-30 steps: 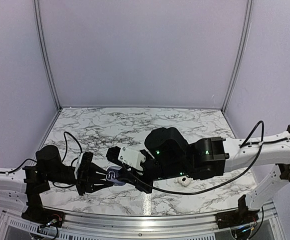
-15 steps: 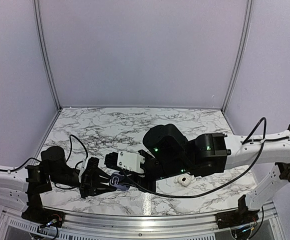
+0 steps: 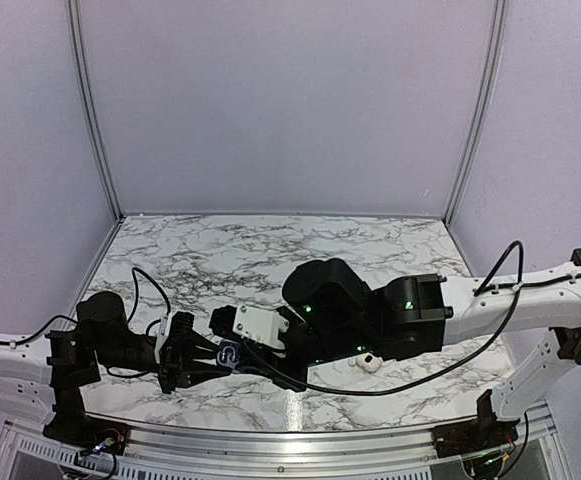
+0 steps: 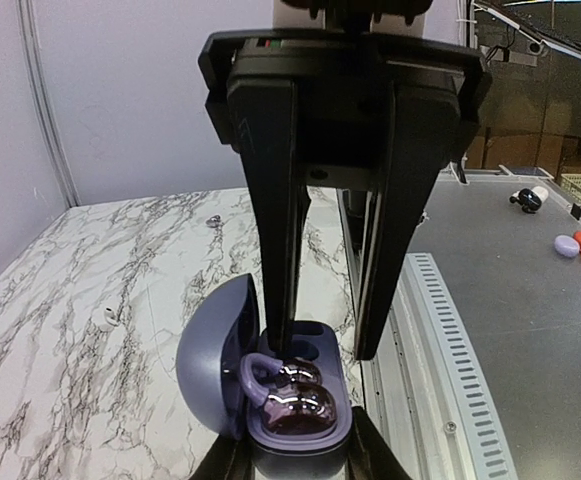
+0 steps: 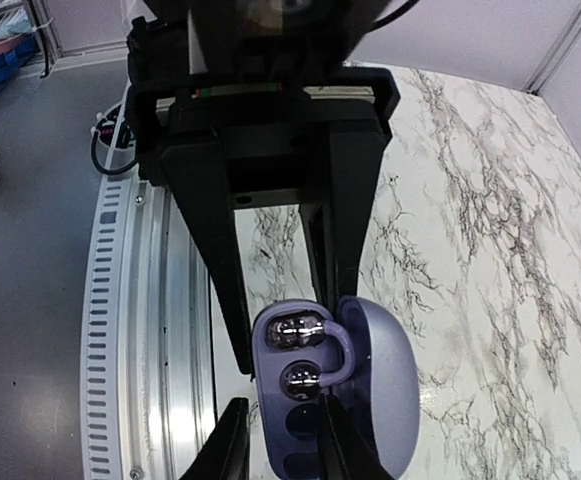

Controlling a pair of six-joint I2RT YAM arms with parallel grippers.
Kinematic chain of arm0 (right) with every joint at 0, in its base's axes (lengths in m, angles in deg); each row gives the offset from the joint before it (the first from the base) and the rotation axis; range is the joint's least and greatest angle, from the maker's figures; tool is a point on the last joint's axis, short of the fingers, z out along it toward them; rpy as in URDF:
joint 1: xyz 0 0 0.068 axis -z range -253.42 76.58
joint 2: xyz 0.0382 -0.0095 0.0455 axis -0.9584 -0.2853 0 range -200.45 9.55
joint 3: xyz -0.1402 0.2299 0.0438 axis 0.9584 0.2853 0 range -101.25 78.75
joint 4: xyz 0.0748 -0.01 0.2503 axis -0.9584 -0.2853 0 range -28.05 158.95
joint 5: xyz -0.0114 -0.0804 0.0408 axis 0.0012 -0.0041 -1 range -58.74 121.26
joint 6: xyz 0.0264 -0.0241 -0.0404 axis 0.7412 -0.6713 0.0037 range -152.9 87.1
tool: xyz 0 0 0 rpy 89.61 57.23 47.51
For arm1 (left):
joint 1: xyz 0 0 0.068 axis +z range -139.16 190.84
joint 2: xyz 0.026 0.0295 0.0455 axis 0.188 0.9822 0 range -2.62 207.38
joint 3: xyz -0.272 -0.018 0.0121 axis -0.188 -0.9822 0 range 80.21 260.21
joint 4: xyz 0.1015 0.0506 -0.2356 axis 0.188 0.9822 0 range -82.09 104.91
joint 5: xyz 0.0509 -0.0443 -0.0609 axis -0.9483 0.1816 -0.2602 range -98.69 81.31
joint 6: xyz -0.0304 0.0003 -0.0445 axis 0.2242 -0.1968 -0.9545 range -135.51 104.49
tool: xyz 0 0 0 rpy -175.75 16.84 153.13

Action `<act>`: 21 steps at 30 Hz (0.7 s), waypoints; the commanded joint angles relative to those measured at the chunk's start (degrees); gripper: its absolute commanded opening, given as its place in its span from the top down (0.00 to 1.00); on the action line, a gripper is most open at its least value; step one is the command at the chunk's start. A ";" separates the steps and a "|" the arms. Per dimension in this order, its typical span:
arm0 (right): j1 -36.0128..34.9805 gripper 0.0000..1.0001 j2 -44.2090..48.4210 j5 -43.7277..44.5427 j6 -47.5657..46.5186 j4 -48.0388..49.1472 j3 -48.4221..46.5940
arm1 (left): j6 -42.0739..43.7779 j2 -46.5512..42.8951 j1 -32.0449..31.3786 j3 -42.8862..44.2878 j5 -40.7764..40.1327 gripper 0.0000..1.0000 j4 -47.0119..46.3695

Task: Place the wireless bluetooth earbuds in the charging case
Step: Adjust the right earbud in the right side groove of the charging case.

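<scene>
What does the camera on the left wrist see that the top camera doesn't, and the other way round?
The left wrist view shows inside the open charging case more clearly than the top view: something shiny sits in it. Only the top view shows the left arm and right arm reaching in from both sides. Both show the case, the marble table and a small white earbud lying on it.
</scene>
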 commanded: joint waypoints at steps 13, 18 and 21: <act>0.14 0.74 1.56 7.26 11.32 8.14 2.30 | 3.05 -2.68 -1.47 1.29 -4.55 0.98 -0.34; 0.27 0.78 1.79 8.62 12.19 8.27 2.82 | 3.24 -2.81 -1.72 1.29 -4.81 0.98 -0.35; 0.27 0.81 1.79 9.47 12.89 8.33 2.72 | 3.40 -2.68 -1.78 1.37 -5.04 0.98 -0.35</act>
